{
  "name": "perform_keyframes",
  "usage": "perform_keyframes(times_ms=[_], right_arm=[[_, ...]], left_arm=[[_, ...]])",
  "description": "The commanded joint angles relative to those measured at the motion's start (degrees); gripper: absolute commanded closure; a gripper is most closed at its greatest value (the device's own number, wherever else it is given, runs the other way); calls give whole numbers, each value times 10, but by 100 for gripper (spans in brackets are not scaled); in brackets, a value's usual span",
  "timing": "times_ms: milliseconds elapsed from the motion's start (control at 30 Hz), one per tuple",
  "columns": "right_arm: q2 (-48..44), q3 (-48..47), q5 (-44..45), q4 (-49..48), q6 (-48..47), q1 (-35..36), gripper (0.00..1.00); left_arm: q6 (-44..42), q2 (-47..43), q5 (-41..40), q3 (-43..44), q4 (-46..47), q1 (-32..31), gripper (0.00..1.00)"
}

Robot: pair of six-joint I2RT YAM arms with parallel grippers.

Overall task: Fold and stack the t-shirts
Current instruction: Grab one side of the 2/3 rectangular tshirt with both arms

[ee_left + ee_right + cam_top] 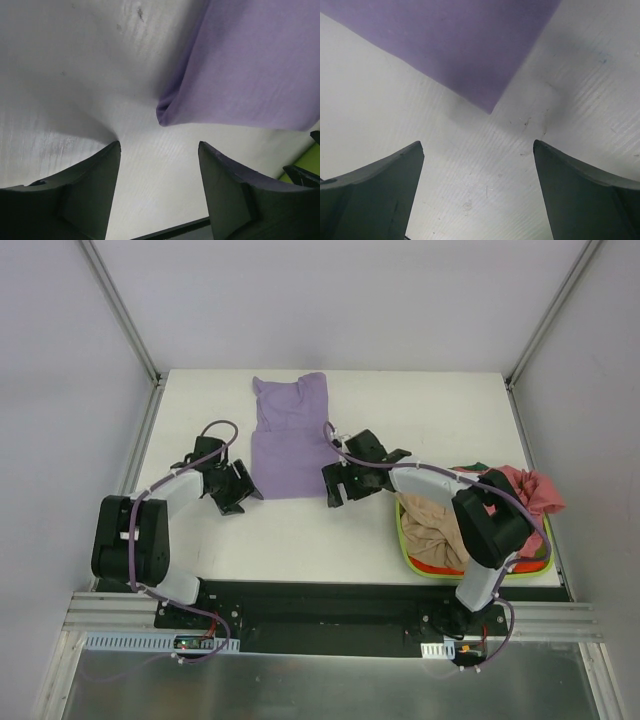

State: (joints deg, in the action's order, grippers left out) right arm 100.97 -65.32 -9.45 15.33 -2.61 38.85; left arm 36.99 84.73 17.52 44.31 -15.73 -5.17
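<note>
L gripper [159, 145] fingers fill the wrist view's bottom, jaws apart, only bare table [60, 75] btwn them. R gripper [477, 142] is the same: spread wide, empty. Lavender t-shirt [288, 440] lies flat, folded narrow, mid-table toward the rear. Its near-left corner is just ahead of L gripper and its near-right corner just ahead of R gripper, cloth untouched. Off to the right is a lime-green basket [403, 540] w/ tan t-shirt [430, 530] inside and pinkish-red t-shirt [530, 490] draped over its far rim.
</note>
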Motion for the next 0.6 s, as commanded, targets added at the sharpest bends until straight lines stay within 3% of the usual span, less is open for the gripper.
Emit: perform_keyframes(times_ms=[0,67,267,567], right_arm=[[16,-26,14,0,-9,-1,8],[24,-28,14,-3,-7,0,10],[47,-32,-6,-10,-8,0,16],[63,-31,-1,-7,-14,1,21]], left_arm=[[1,32,-6,18,4,2,44],[2,45,-9,18,5,2,56],[11,83,-21,27,11,2,67],[4,117,-17,56,17,2,69]])
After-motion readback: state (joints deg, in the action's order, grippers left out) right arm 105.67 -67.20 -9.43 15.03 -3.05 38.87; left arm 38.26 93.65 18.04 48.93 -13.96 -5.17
